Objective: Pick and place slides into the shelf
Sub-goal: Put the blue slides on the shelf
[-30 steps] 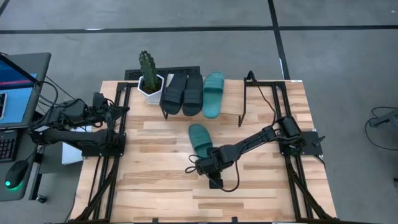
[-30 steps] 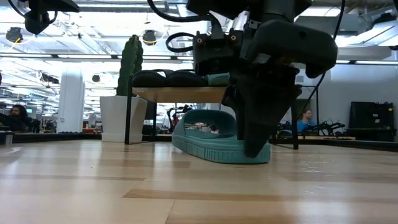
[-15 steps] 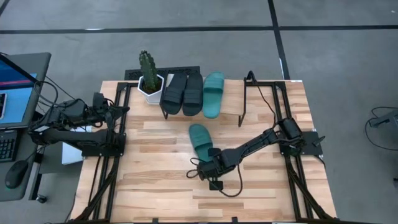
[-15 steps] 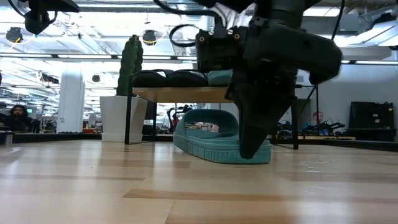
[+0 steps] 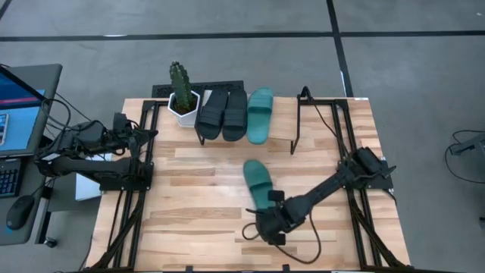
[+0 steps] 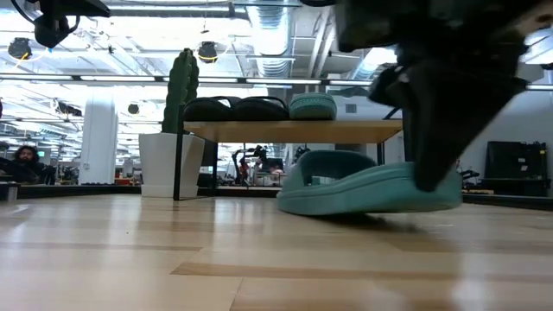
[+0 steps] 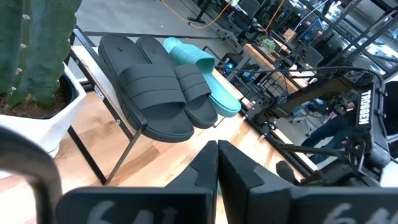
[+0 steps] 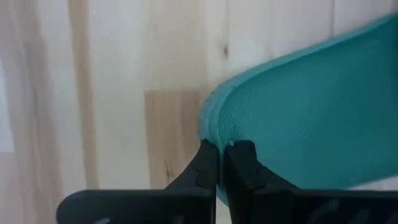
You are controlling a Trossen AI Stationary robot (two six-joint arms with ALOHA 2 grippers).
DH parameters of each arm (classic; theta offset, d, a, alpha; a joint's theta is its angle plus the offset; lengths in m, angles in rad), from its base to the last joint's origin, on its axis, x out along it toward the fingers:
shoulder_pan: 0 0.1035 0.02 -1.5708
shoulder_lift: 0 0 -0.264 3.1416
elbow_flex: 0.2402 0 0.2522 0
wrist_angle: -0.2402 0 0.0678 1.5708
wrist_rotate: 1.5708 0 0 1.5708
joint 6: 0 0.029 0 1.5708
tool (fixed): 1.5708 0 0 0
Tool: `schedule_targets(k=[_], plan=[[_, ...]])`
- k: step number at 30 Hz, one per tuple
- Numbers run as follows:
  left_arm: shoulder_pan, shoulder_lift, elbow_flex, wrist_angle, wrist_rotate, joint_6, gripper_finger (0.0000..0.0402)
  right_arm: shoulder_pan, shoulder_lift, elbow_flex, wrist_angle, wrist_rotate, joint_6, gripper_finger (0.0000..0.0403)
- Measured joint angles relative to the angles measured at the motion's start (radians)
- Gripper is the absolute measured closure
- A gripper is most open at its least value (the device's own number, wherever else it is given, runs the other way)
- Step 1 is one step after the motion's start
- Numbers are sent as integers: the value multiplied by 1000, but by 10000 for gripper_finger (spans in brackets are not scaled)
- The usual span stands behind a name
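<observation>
On the shelf [image 5: 282, 120] at the table's far edge lie two black slides [image 5: 223, 114] and a teal slide [image 5: 259, 114], resting on the tilted board. A second teal slide [image 5: 256, 180] lies on the tabletop, nearer and to the right of the shelf's middle. My right gripper [image 5: 270, 206] is at that slide's near end, shut on it. In the low view the same slide [image 6: 363, 188] sits in front of the shelf [image 6: 294, 131]. My left gripper [image 5: 149, 135] waits shut at the table's left side, holding nothing. My right gripper pinches the rim of the teal slide's sole [image 8: 211, 134] between its two fingertips, at the end away from the strap. The fingers [image 6: 432, 168] slant down from above and from the near side. That end sits slightly raised, while the strap end [image 6: 289, 204] rests on the table.
A cactus in a white pot [image 5: 182, 98] stands just left of the shelf. Black arm frames [image 5: 129, 182] run along both sides of the table. A laptop [image 5: 19, 106] sits off the table to the left. Bare wood lies in front of the shelf.
My right gripper has shut on the end of the teal slide and moved toward the near edge and a little to the right. The slide has slid along the table with it and turned slightly.
</observation>
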Motion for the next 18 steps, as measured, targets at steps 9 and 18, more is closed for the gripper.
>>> schedule_targets(k=[9, 18], plan=[[0, 0, 0, 0, 0, 0, 401, 101, -2, 2, -76, 68, 164, 402], [0, 0, 0, 0, 0, 0, 401, 164, -2, 34, -77, 135, 230, 402]])
